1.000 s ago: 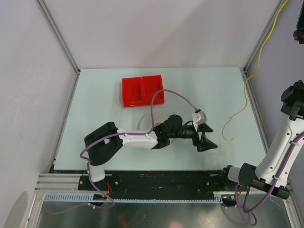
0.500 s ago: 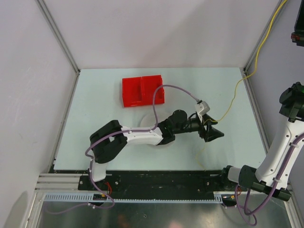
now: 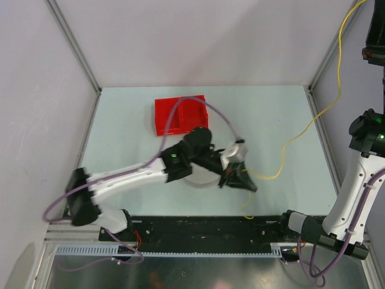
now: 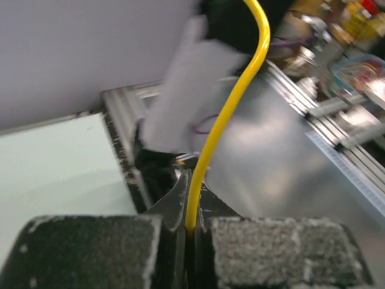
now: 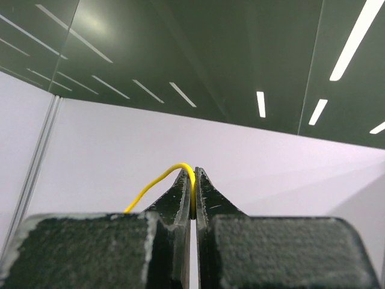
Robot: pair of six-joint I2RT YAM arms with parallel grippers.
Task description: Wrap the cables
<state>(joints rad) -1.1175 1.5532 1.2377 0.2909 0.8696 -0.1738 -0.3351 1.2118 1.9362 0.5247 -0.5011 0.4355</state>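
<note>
The cable (image 3: 299, 133) is a thin yellow wire. It comes down from the top right corner, crosses the right side of the table and ends at my left gripper (image 3: 243, 179), with a short tail (image 3: 247, 208) hanging toward the front edge. In the left wrist view the left gripper (image 4: 192, 182) is shut on the cable (image 4: 228, 114), which rises from between the jaws. My right gripper (image 3: 376, 53) is held high at the right wall. In its wrist view the right gripper (image 5: 193, 176) is shut on the cable (image 5: 155, 184), which curves off to the left.
A red tray (image 3: 170, 114) lies at the back centre of the table. A white round object (image 3: 201, 176) lies partly under the left arm. The left arm's purple cord (image 3: 216, 115) arcs above the tray. Metal frame posts (image 3: 325, 55) stand at the back corners.
My left gripper was open and has shut on the yellow cable, shifting a little left and toward the front. The left arm's elbow swung far left. The cable's slack on the table has lifted.
</note>
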